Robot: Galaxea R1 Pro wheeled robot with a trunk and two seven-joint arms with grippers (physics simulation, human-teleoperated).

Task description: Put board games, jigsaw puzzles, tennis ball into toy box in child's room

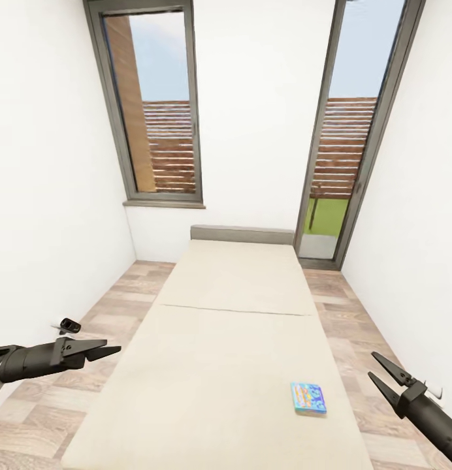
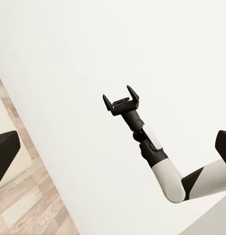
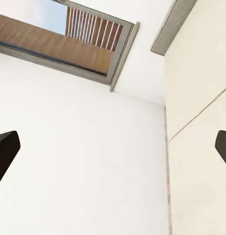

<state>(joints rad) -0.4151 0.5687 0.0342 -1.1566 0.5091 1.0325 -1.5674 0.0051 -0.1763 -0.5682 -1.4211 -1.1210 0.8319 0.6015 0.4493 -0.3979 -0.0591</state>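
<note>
The bed (image 1: 232, 326) runs down the middle of the child's room, with a beige mattress and a grey headboard (image 1: 242, 234). One blue-and-orange board game (image 1: 308, 397) lies flat on the mattress near its front right corner. My left gripper (image 1: 112, 348) hovers open at the bed's left side, holding nothing. My right gripper (image 1: 372, 365) stands open to the right of the board game, a little above the mattress edge, and is seen again as the right gripper (image 2: 116, 93) against the white wall. The table, toy box, jigsaw puzzles and tennis ball are out of view.
White walls close in on both sides of the bed. Narrow strips of wood-plank floor (image 1: 108, 300) run along each side. A tall window (image 1: 157, 104) and a glass door (image 1: 347, 130) stand behind the headboard.
</note>
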